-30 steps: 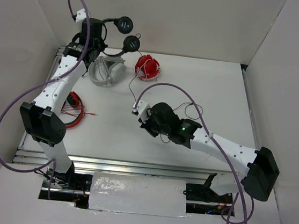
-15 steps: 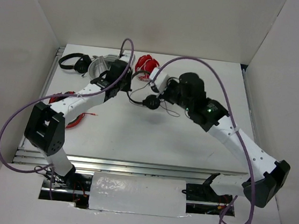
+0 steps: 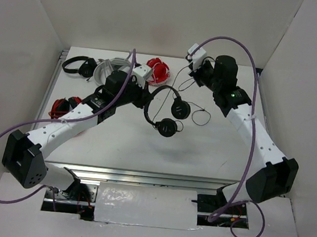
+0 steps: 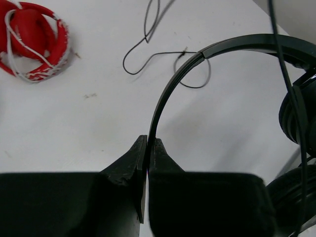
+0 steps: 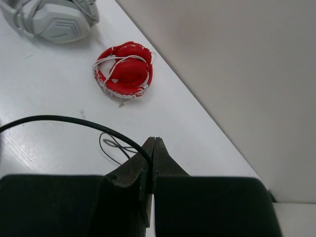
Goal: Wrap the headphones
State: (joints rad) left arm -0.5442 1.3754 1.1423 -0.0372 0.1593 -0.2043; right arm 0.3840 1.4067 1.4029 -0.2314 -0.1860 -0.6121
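The small black headphones [image 3: 170, 118] hang in front of my left gripper [image 3: 146, 100], which is shut on the thin headband [image 4: 170, 81]. The two earcups [image 3: 167, 128] hang to its right over the table's middle; one shows at the right edge of the left wrist view [image 4: 296, 113]. My right gripper [image 3: 191, 75] is near the back wall, shut on the thin black cable [image 5: 74, 121]. Slack cable lies in loops on the table [image 3: 201, 116], also seen in the wrist views [image 4: 158, 61] [image 5: 114, 145].
Red headphones wrapped in white cord [image 3: 157, 71] [image 5: 126, 71] [image 4: 34, 39] lie at the back centre. Grey-white headphones [image 3: 109, 70] [image 5: 54, 19] and another black pair [image 3: 76, 64] lie at the back left. A red cable bundle [image 3: 61, 107] lies at the left edge.
The headphones moved right and forward with my left gripper, now hanging by the headband. My right gripper moved from the centre to the back right, drawing the cable with it.
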